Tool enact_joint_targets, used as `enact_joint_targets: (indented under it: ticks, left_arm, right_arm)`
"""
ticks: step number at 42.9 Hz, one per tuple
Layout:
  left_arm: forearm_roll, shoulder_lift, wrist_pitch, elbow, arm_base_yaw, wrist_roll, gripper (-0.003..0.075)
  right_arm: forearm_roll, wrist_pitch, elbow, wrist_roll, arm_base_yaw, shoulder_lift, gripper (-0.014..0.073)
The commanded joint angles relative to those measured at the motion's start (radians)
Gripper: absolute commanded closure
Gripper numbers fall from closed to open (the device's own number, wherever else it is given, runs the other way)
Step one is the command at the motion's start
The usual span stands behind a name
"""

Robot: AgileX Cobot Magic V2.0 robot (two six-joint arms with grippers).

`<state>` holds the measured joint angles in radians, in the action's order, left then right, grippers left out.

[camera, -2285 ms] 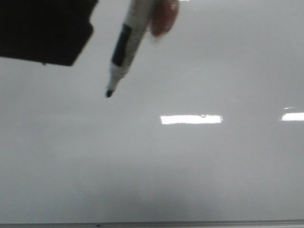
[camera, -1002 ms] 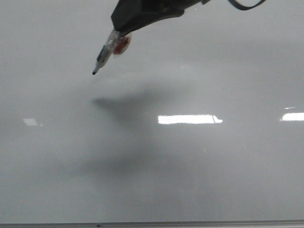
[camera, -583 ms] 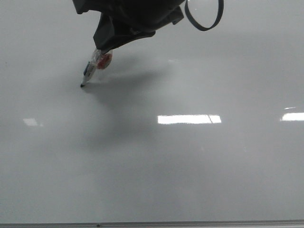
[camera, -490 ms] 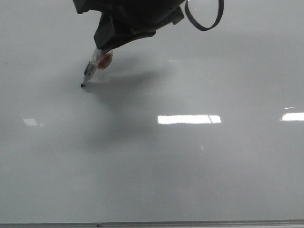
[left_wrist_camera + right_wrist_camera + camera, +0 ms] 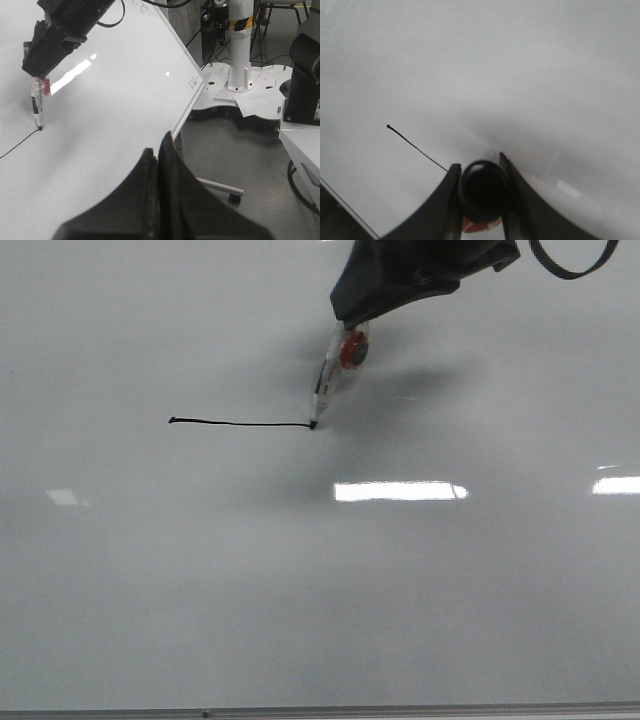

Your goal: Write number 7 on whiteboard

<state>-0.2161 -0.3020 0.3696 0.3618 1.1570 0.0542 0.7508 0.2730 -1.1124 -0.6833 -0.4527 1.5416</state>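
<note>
- the right end effector (image 5: 345, 335) was clamped on a marker pen (image 5: 328, 380), its two fingers (image 5: 512, 192) pressed against either side of the pen's dark barrel end in the right wrist view.
- the pen slanted down toward 7 o'clock in the front view, with a red patch beside its barrel just under the dark arm housing (image 5: 420, 275).
- the pen's black tip (image 5: 313, 426) touched the whiteboard (image 5: 320, 580) at the right end of the drawn line.
- the number 7 (image 5: 240, 423) showed only as a thin black horizontal bar, running from a small dot at its 9 o'clock end to the pen tip at its 3 o'clock end; no downward stroke was visible.
- the bar lay in the upper half of the board in the front view, toward 10 o'clock from a bright rectangular reflection (image 5: 400, 491).
- the left end effector (image 5: 159, 170) was away from the pen, its dark fingers pressed together with nothing between them.
- a thin grey frame edge (image 5: 320, 710) ran along the board at 6 o'clock in the front view.
- past the board's edge, the left wrist view showed a white stand base (image 5: 240, 95) on the floor.
</note>
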Motion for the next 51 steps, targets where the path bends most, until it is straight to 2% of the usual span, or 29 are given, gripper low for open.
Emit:
enact_joint_targets:
  ticks: [1, 14, 22, 30, 33, 37, 40, 47, 51]
  left_arm:
    - [0.005, -0.005, -0.073, 0.026, 0.000, 0.009, 0.0741]
    - [0.005, -0.005, -0.073, 0.026, 0.000, 0.009, 0.0741]
    - [0.005, -0.005, -0.073, 0.026, 0.000, 0.009, 0.0741]
    - [0.005, -0.005, -0.082, 0.026, 0.000, 0.009, 0.0741]
    - [0.008, -0.005, -0.095, 0.026, 0.000, 0.009, 0.0741]
    - [0.018, -0.008, -0.119, 0.026, 0.000, 0.009, 0.0741]
    - [0.023, -0.021, -0.087, 0.046, 0.000, 0.045, 0.0741]
    - [0.023, -0.108, -0.028, 0.126, 0.000, 0.111, 0.0736]
    - [0.023, -0.172, -0.025, 0.157, 0.000, 0.111, 0.0657]
  right_arm:
    - [-0.018, -0.064, 0.002, -0.039, 0.001, -0.032, 0.0654]
    - [-0.018, -0.176, 0.063, -0.039, -0.104, 0.086, 0.0654]
    - [-0.018, -0.159, 0.062, -0.039, -0.141, 0.130, 0.0654]
    - [-0.019, -0.020, 0.056, -0.095, -0.240, -0.054, 0.0654]
    - [-0.019, 0.086, 0.041, -0.141, -0.267, -0.124, 0.0654]
    - [-0.019, 0.229, -0.005, -0.162, -0.281, -0.188, 0.0654]
    - [-0.020, 0.327, -0.048, -0.178, -0.281, -0.211, 0.0654]
    - [-0.019, 0.460, -0.129, -0.181, -0.282, -0.215, 0.0654]
    - [-0.019, 0.490, -0.142, -0.181, -0.287, -0.216, 0.0654]
